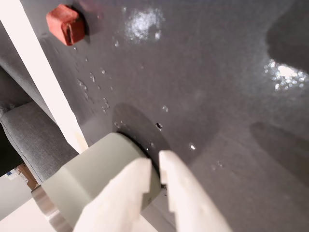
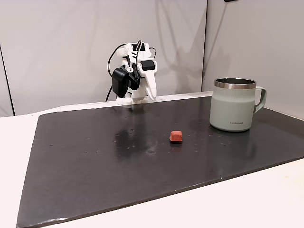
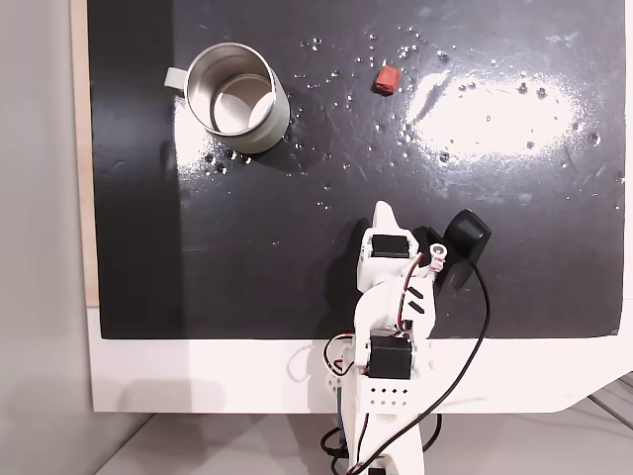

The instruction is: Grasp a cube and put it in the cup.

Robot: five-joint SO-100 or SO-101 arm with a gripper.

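White gripper (image 1: 155, 180) hangs empty, its fingers nearly together with a thin gap. In a fixed view from above, the cube (image 3: 385, 78) lies on the dark mat (image 3: 514, 218) at twelve o'clock from the arm, the cup (image 3: 237, 97) upright at ten o'clock, well apart from it.

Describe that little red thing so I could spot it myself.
Find the dark mat covering the table. In a fixed view, the cube lies near the mat's middle, left of the green cup and apart from it. It is the one tiny reddish-brown block with rounded edges.
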